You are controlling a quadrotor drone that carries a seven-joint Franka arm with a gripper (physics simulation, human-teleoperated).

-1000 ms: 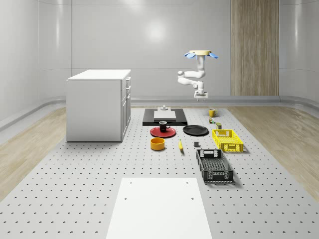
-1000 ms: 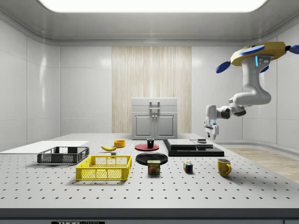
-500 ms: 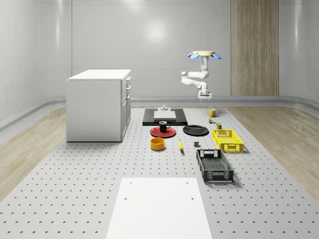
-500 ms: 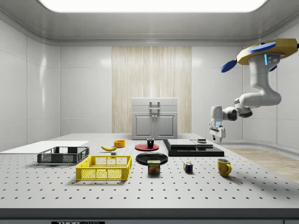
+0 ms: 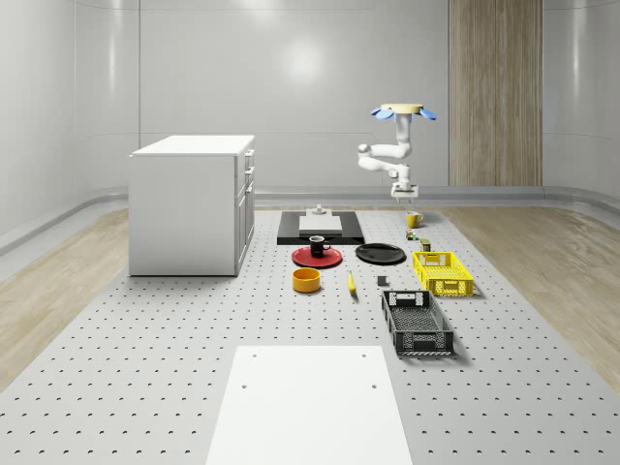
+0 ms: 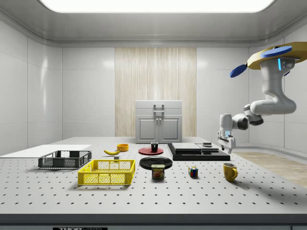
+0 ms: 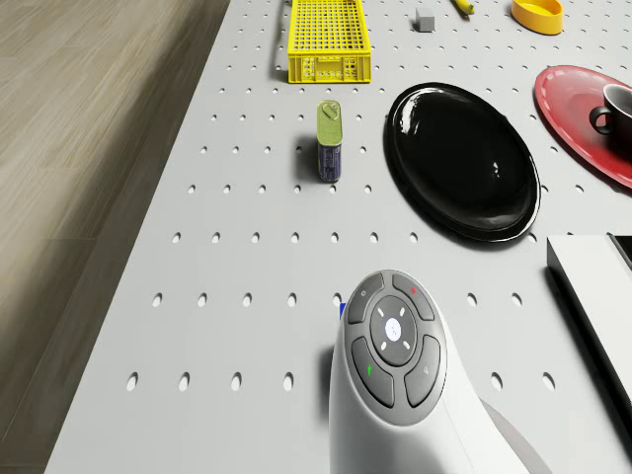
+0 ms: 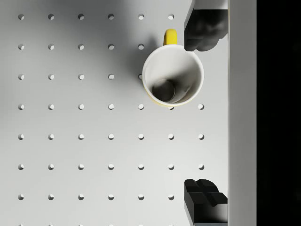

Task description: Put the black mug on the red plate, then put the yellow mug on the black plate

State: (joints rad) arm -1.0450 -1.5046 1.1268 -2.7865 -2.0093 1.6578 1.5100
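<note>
My fingers (image 8: 205, 113) hang spread wide above the counter (image 8: 94, 155), the upright yellow mug (image 8: 173, 81) below, nearer one fingertip.

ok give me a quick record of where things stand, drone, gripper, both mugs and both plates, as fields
drone: hovers above the table's far end, near the yellow mug
gripper: open, in the air above the yellow mug, holding nothing
yellow mug: upright on the table, not yet gripped
black mug: standing on the red plate
red plate: holds the black mug
black plate: bare, beside the red plate
</note>
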